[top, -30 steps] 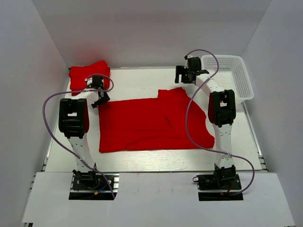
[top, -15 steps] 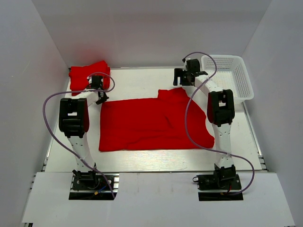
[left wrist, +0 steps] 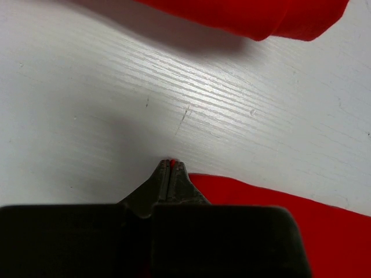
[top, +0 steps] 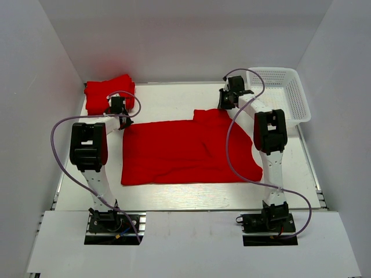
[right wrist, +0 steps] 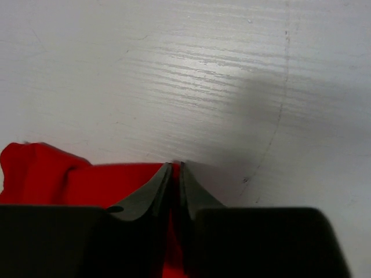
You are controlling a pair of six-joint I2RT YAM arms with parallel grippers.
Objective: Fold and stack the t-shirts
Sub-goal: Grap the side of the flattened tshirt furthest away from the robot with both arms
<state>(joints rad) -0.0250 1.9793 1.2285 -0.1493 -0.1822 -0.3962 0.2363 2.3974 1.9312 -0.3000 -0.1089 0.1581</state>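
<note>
We see one spread t-shirt point(top: 185, 152) lying flat in the middle of the white table point(top: 168, 97), its long sides running left to right. A smaller lobe of cloth juts out from its far edge, right of centre. The near right corner ends just left of the right arm, in plain view.

The folded t-shirts point(top: 107, 91) sit in the far left corner of the table, a compact red pile well apart from the spread one. A white mesh basket point(top: 298, 101) stands at the far right corner; we cannot see anything red in it.

The left hand point(top: 122, 119) is low at the far left corner of the spread t-shirt, between that corner and the folded pile. From the left wrist camera, its fingertips point(left wrist: 163, 174) are pressed together with a sliver of red showing at the very tip, so it pinches the edge of the spread t-shirt. The cloth's edge runs off to the right just behind the tips. The rim of the folded pile shows across the top of that view, with bare table between.

The right hand point(top: 227, 102) is low at the far edge of the jutting lobe. From the right wrist camera, its fingers point(right wrist: 157, 185) stand very narrow, with red cloth in the slim gap between them, and the shirt's far edge lies right at their tips. Bare table fills the view beyond.
</note>
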